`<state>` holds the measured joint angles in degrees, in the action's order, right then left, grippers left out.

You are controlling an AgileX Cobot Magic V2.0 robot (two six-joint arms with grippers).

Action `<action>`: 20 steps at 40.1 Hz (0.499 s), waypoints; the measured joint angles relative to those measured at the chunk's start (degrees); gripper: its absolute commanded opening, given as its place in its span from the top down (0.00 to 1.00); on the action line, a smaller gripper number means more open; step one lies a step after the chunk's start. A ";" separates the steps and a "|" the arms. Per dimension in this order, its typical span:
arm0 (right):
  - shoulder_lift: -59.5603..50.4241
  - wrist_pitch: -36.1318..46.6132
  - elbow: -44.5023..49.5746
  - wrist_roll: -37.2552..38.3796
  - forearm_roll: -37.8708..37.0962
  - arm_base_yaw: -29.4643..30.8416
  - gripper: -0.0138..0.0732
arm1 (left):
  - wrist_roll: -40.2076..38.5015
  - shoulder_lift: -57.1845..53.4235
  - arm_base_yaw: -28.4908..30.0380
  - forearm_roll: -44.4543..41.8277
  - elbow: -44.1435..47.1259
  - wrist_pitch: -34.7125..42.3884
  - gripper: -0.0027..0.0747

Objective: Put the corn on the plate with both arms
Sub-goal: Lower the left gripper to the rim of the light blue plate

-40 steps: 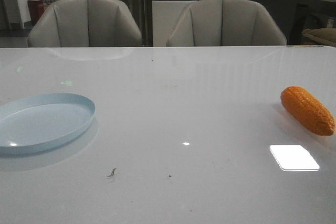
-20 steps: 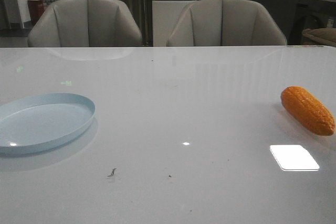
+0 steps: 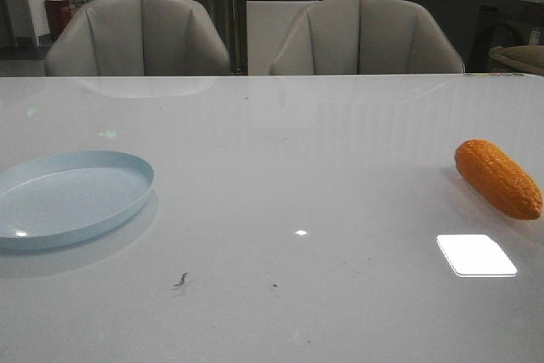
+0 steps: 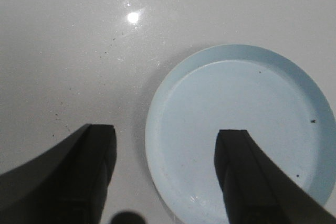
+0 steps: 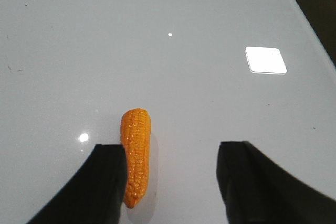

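Note:
The orange corn [image 3: 498, 178] lies on the white table at the far right. The pale blue plate [image 3: 127, 197] sits at the left, empty. Neither gripper shows in the front view. In the left wrist view my left gripper [image 4: 167, 145] is open and empty above the plate's [image 4: 163, 161] edge, one finger over the plate, the other over bare table. In the right wrist view my right gripper [image 5: 172, 162] is open above the table, and the corn [image 5: 136, 153] lies lengthwise just inside one finger [image 5: 105, 182], with a wide gap to the other.
Two grey chairs [image 3: 140, 36] stand behind the table's far edge. A bright square light reflection [image 3: 476, 254] lies on the table near the corn. Small dark specks [image 3: 181, 279] mark the front middle.

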<state>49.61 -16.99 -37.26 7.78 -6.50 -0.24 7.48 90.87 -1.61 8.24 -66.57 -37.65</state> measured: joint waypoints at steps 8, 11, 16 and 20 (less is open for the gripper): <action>0.00 -3.18 0.00 0.00 0.00 0.00 0.28 | -0.46 9.07 0.00 0.00 -2.92 -1.00 0.38; 0.00 -3.70 0.00 0.00 0.00 0.00 0.28 | -0.58 11.41 0.00 -0.08 -3.10 -1.00 0.38; 0.00 -4.06 0.00 0.00 0.00 0.00 0.28 | -0.71 14.16 0.00 -0.74 -3.28 -1.00 0.38; 0.00 -4.06 0.00 0.00 0.00 0.00 0.28 | -0.84 16.18 0.00 -1.31 -3.37 -0.89 0.38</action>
<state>49.61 -21.05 -37.26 7.78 -6.50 -0.24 6.64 107.05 -1.61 6.93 -69.94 -38.54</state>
